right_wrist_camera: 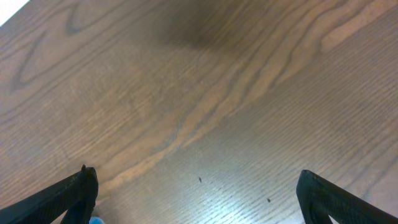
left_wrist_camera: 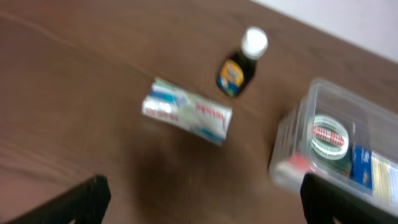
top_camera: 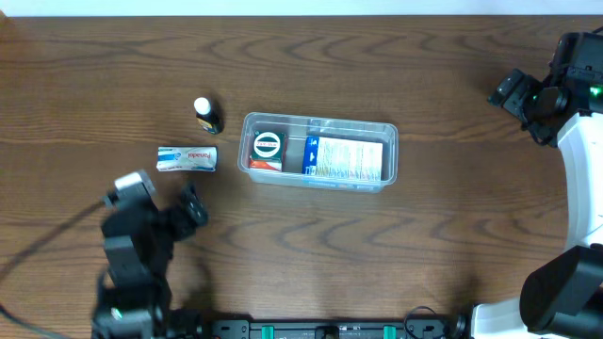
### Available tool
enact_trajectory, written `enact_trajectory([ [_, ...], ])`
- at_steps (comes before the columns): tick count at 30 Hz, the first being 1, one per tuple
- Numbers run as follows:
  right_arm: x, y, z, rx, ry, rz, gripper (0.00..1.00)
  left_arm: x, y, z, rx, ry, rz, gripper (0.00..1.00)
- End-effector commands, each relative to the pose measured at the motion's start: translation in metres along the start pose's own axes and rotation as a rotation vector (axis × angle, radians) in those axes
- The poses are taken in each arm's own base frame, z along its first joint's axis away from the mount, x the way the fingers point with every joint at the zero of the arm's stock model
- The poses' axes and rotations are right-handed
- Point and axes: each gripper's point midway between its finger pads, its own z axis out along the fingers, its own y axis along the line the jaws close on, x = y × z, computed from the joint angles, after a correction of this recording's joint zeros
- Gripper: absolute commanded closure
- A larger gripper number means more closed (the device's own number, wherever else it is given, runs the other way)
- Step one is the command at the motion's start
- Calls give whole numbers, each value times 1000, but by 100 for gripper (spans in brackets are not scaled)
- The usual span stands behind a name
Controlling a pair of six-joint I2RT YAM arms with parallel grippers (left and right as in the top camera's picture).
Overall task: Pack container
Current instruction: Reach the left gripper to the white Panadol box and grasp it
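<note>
From overhead, the container (top_camera: 320, 120) lies near the middle of the wooden table (top_camera: 377, 56), its long side running left to right. It is a clear rectangular tub with rounded corners and a rim. Inside it I count two things: a rectangular green-and-white box (top_camera: 268, 147) at the left end and a blue-and-white box (top_camera: 344, 158) on the right. Outside, to its left, I count one small dark bottle (top_camera: 205, 114) with a white cap and one white-and-blue packet (top_camera: 187, 158). My left gripper (top_camera: 191, 209) sits near the packet, and my right gripper (top_camera: 509, 89) is well apart at the far right. The blurred left wrist view shows packet, bottle and the tub's left end, with my fingers (left_wrist_camera: 87, 199) spread and nothing between them. The right wrist view shows only wood grain, fingers (right_wrist_camera: 68, 193) likewise parted and holding nothing.
</note>
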Motion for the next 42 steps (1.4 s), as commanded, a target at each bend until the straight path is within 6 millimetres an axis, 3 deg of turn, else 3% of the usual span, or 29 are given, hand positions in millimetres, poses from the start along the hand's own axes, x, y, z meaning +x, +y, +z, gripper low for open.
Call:
enact_trajectory([
  [1, 1, -2, 2, 6, 6, 18, 1, -29, 0, 9, -102, 151, -62, 2],
  [7, 1, -2, 2, 6, 6, 18, 1, -37, -10, 46, -167, 461, -65, 2],
  [11, 1, -2, 2, 5, 6, 18, 1, -16, -14, 75, -159, 598, -96, 2],
  [18, 1, -2, 2, 5, 6, 18, 1, 16, -14, 106, -152, 734, -125, 2],
  [24, 1, -2, 2, 5, 6, 18, 1, 7, -18, 120, -133, 682, -146, 2],
  [33, 1, -2, 2, 6, 6, 18, 1, -5, -8, 129, -361, 544, -690, 2],
  [42, 1, -2, 2, 5, 6, 18, 1, -19, 5, 141, -397, 447, -754, 2],
])
